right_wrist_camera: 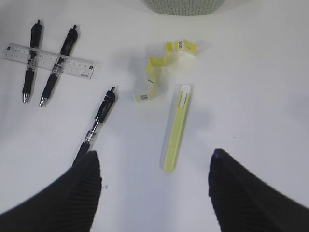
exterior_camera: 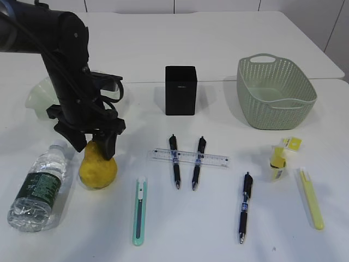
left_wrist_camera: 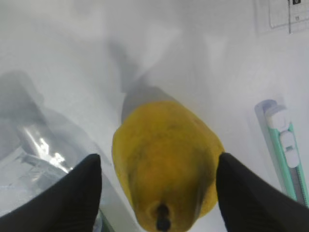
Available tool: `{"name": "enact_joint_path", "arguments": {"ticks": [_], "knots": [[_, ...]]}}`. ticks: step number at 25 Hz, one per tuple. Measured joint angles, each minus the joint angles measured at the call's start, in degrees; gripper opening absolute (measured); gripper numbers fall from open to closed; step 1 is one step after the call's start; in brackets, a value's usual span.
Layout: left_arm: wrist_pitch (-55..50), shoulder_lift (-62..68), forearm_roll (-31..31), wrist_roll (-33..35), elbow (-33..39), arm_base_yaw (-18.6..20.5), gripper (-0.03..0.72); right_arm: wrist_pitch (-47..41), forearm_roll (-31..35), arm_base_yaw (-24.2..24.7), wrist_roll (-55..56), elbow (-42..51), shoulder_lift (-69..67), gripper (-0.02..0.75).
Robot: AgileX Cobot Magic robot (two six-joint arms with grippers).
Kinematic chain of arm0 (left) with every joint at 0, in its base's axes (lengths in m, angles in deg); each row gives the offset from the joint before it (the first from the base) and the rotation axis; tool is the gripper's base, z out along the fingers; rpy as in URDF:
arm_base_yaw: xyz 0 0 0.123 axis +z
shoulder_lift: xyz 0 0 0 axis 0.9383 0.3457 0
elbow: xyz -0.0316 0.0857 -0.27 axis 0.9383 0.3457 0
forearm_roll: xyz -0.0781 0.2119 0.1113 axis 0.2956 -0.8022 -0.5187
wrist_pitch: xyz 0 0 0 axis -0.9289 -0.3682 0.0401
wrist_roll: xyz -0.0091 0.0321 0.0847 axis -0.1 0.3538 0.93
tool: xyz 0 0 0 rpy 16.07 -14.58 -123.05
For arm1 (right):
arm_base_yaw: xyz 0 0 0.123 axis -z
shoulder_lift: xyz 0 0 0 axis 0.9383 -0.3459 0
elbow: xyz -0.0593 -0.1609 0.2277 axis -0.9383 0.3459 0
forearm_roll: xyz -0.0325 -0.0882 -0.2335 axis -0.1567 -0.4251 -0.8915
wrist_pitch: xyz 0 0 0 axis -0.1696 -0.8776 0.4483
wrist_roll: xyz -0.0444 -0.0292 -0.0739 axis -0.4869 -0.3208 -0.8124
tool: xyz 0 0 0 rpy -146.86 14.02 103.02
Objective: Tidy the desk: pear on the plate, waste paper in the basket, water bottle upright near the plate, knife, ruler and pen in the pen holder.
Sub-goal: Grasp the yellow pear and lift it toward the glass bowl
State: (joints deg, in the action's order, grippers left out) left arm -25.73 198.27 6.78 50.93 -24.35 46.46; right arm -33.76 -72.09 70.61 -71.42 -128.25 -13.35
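The yellow pear point(exterior_camera: 98, 170) stands on the desk point(exterior_camera: 218, 43) at the front left. My left gripper point(exterior_camera: 94, 146) is down over it, open, with one black finger on each side point(left_wrist_camera: 158, 155). The right finger touches the pear point(left_wrist_camera: 166, 154), while a gap shows at the left finger. The water bottle point(exterior_camera: 39, 185) lies on its side left of the pear. The plate point(exterior_camera: 38, 95) is partly hidden behind the left arm. My right gripper point(right_wrist_camera: 154, 157) hangs open and empty over bare desk, near the yellow knife point(right_wrist_camera: 176, 128) and the waste paper point(right_wrist_camera: 161, 67).
The pen holder point(exterior_camera: 180, 90) stands at centre back and the basket point(exterior_camera: 275, 93) at back right. The ruler point(exterior_camera: 190, 158) lies across two pens point(exterior_camera: 174, 161). A third pen point(exterior_camera: 245, 206) lies to the right of them. A teal knife point(exterior_camera: 140, 210) lies beside the pear.
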Motion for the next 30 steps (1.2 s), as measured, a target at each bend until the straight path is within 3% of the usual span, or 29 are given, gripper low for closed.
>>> {"name": "enact_joint_path", "arguments": {"ticks": [7,15,25,30], "knots": [[0.44,0.09,0.21,0.0,0.0,0.0,0.373,-0.09,0.0,0.0,0.0,-0.01,0.0,0.513],[0.47,0.09,0.53,0.0,-0.09,0.0,0.276,-0.09,-0.1,0.0,0.0,-0.01,0.0,0.513],[-1.02,0.09,0.44,0.0,-1.02,0.0,0.251,-0.09,-0.21,0.0,0.0,-0.01,0.0,0.513],[-2.84,-0.48,-0.32,0.0,-6.69,0.0,0.251,0.01,-0.21,0.0,0.0,-0.01,0.0,0.513]]}}
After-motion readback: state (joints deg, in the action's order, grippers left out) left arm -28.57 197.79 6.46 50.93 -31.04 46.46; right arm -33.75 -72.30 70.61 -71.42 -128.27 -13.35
